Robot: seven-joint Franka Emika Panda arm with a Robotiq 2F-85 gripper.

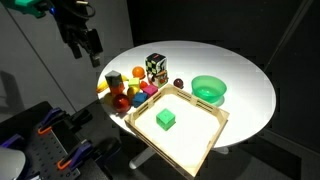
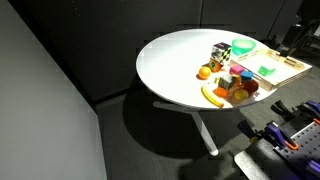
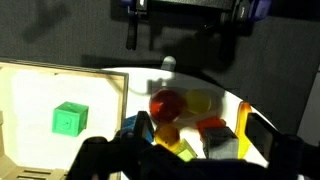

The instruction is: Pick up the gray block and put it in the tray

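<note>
Dark walls and floor surround a round white table (image 1: pixel 250 95) on a single pedestal. Up off that table, over its edge in an exterior view, hangs the gripper (image 1: pixel 88 48), holding nothing. Its jaws stand apart, and in the wrist view the two dark fingers (image 3: pixel 243 118) frame a heap of toys between them.

Below the gripper lies that heap: a red ball (image 3: pixel 165 103), a banana (image 1: pixel 103 88) at the table's rim, and other orange, yellow and blue pieces pressed close together. The gray block (image 3: pixel 168 63) is easy to make out. In the wrist view a small pale gray shape sits on the floor just past the table's edge, apart from the gripper, but it is too small to be sure of.

Beside the heap stands a black-and-white patterned cube (image 1: pixel 156 68). The tray (image 1: pixel 205 135), light wood with raised sides, sits at the table's edge next to the toys and overhangs it at one corner. A green cube (image 1: pixel 166 119) rests inside it. A green bowl (image 1: pixel 209 90) stands just beyond the tray.
</note>
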